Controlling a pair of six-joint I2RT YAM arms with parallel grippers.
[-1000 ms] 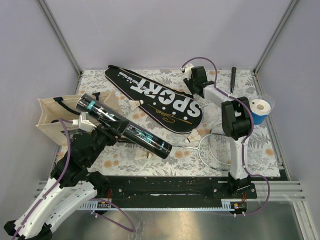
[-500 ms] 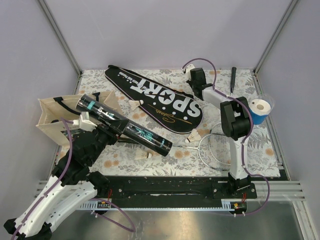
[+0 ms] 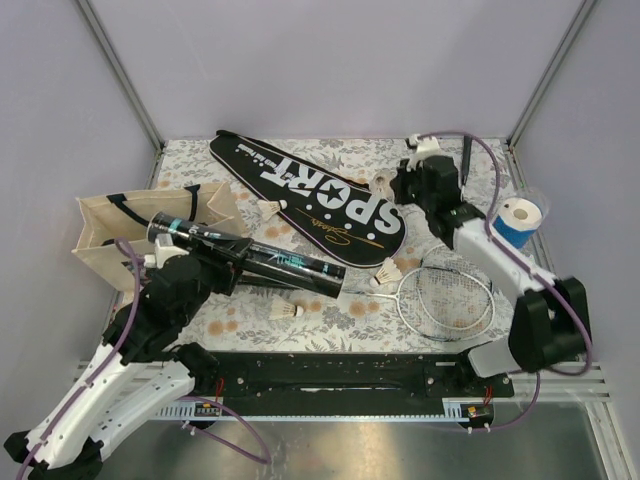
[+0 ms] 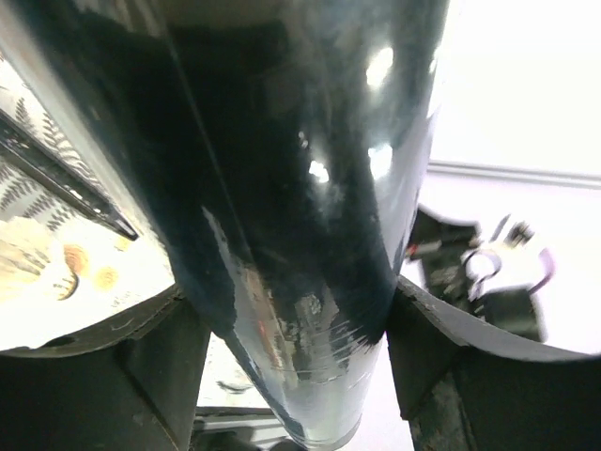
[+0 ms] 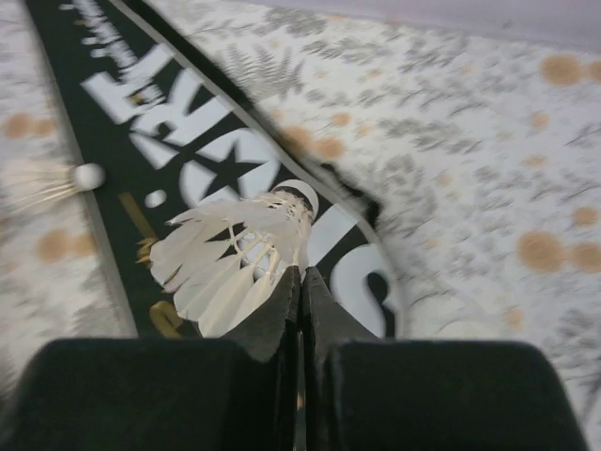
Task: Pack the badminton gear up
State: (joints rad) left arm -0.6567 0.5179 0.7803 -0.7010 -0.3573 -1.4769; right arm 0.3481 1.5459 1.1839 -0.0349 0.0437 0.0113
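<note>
The left wrist view is almost filled by the tube (image 4: 291, 188). Its near end is cut off there, no print can be read, and only a sliver of the flowered counter (image 3: 340, 325) shows at the left. The right wrist view is blurred. Beyond the black fingertips the cover (image 5: 178, 122) can be made out by its white letters, and a second shuttlecock at the left edge is little more than a smear. From above, the racket (image 3: 445, 300) shows its silver head, with the right arm clear of the head's right side. Its handle shows just below the tube.

A beige tote (image 3: 100, 235) stands at the left of the counter. A blue and white roll (image 3: 520, 220) sits at the right edge, just beside the right arm, and a second racket's dark handle (image 3: 466, 158) lies near the back corner. Three loose shuttlecocks lie about: one on the cover's near edge (image 3: 268, 207), one between the cover and the racket (image 3: 387, 272), and one in front of the tube (image 3: 288, 311).

The left fingers (image 3: 212, 256) stand wide and clamp the tube between them, a dark finger on each side of it. The tube runs nearly level, from the tote's mouth toward the racket. Whether its right end touches the counter cannot be told.

The right fingers (image 5: 300, 287) are pressed fully together above the cover's wide end. They pinch the shuttlecock (image 5: 233, 258) at its edge. Its feathers fan out to the left of the tips.
</note>
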